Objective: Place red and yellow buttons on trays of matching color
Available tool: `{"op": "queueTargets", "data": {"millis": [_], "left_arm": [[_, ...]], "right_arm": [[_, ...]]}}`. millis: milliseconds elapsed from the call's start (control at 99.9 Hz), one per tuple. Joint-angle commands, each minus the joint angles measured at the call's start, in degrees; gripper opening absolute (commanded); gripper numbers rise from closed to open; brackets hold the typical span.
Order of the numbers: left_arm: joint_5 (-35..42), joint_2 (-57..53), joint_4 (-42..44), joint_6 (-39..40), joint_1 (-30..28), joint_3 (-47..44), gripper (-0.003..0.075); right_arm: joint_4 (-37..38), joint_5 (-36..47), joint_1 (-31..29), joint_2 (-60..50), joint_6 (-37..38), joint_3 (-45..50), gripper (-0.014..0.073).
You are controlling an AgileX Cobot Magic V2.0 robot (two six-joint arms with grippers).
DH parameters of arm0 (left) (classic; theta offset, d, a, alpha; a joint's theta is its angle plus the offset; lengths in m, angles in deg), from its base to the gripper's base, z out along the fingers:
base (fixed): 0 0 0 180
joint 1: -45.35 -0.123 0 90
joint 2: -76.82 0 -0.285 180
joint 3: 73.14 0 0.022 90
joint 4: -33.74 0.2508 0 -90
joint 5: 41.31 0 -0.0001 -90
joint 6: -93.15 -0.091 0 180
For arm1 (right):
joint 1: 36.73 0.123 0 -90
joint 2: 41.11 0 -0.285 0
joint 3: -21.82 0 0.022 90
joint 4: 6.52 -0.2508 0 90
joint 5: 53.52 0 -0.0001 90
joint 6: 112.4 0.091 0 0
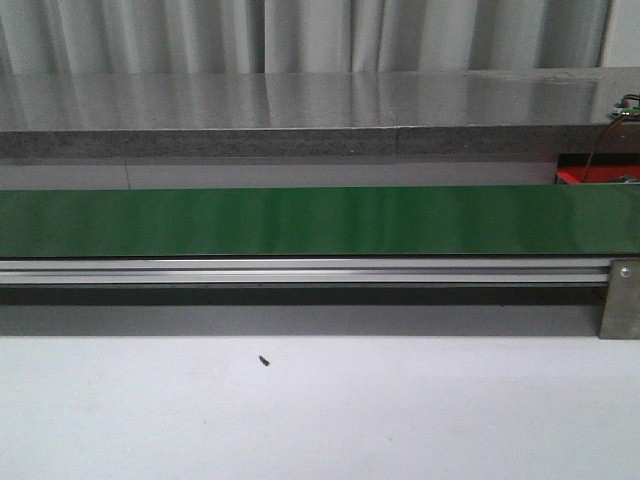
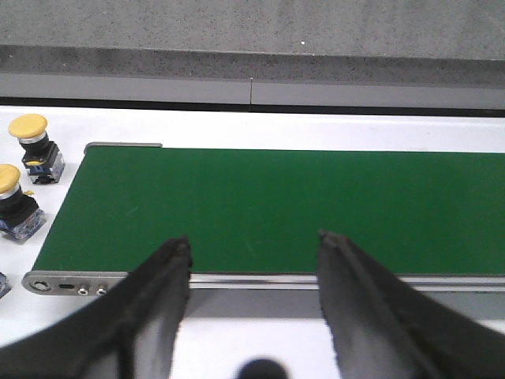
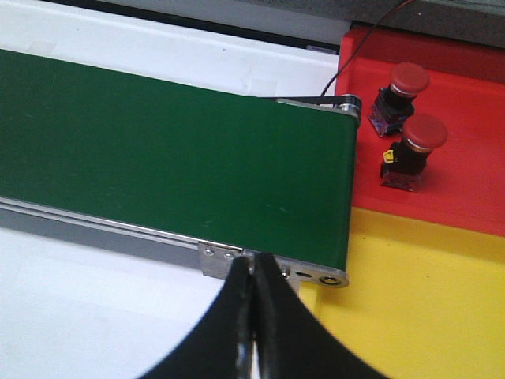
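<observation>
Two yellow buttons [image 2: 28, 130] [image 2: 9, 181] stand on the white table past the left end of the green belt [image 2: 260, 205]. My left gripper [image 2: 252, 246] hangs open over the belt's near rail, nothing between its fingers. Two red buttons [image 3: 409, 80] [image 3: 424, 136] sit on the red tray [image 3: 473, 158] off the belt's right end. The yellow tray [image 3: 426, 300] lies beside it, bare where it shows. My right gripper [image 3: 253, 264] is shut with nothing in it, above the belt's end bracket. Neither gripper appears in the front view.
The green conveyor belt [image 1: 300, 222] with its aluminium rail [image 1: 300, 270] spans the table. A grey stone ledge [image 1: 300, 120] runs behind it. A small dark speck [image 1: 264, 360] lies on the white table. A corner of the red tray [image 1: 600, 175] shows at far right.
</observation>
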State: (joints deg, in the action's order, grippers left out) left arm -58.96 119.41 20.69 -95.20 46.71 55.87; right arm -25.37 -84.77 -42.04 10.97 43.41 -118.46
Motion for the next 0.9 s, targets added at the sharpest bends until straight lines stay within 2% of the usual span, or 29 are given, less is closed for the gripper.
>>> {"op": "queueTargets", "data": {"millis": [0, 210, 350, 450, 621, 891], "left_arm": [[5.53, -0.09, -0.82, -0.06, 0.46, 1.55, 0.0487], [5.56, -0.09, -1.8, 1.22, 0.46, 1.55, 0.0483], [3.77, 1.28, -1.8, 3.72, -2.07, 4.34, 0.0483], [0.33, 4.27, -1.8, 3.85, -5.98, 9.33, 0.0483], [-7.16, 12.68, -1.68, 3.93, -15.95, 18.88, 0.0483], [-10.88, 28.22, -0.41, 4.8, -20.41, 31.83, 0.0484]], "right_arm": [[-1.05, 3.02, -0.5, -0.37, 0.0, -1.4, -0.0096], [-1.05, 3.02, -0.5, -0.37, 0.0, -1.4, -0.0096], [-1.05, 3.02, -0.5, -0.37, 0.0, -1.4, -0.0096], [-1.05, 3.08, -0.5, -0.37, 0.0, -1.4, -0.0096], [-1.05, 3.08, -0.5, -0.37, 0.0, -1.4, -0.0096], [-1.05, 3.08, -0.5, -0.37, 0.0, -1.4, -0.0096]]}}
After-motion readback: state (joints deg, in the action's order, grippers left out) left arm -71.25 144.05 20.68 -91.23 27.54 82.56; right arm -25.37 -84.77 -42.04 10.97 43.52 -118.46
